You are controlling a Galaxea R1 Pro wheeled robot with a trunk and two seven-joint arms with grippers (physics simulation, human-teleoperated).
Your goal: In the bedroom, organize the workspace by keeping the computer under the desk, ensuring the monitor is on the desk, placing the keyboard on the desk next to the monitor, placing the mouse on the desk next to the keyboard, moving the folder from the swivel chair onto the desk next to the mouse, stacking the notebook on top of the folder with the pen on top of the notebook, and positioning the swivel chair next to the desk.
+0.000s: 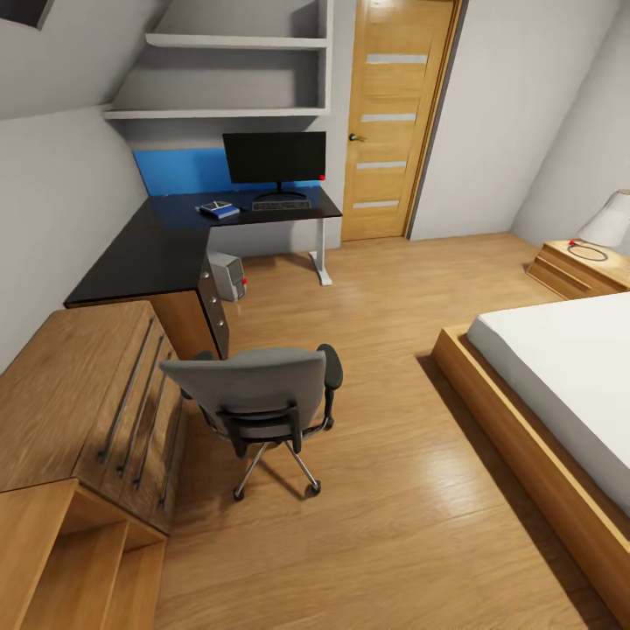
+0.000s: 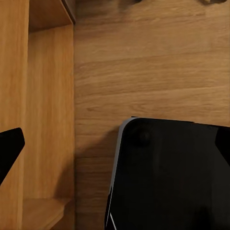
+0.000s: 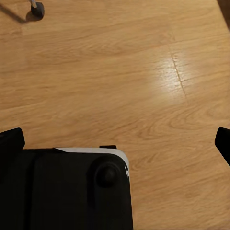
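Across the room, the black monitor stands on the dark L-shaped desk, with the keyboard right in front of it. A flat blue and white thing, too small to name, lies to the keyboard's left. The grey computer sits on the floor under the desk. The grey swivel chair stands apart from the desk with its back to me, and the backrest hides its seat. My left gripper and right gripper hang open over the floor and my black base, nothing between their fingers.
A wooden dresser and an open shelf unit line the left wall beside me. A bed fills the right side, with a nightstand beyond. A door is at the back. Wooden floor lies between chair and bed.
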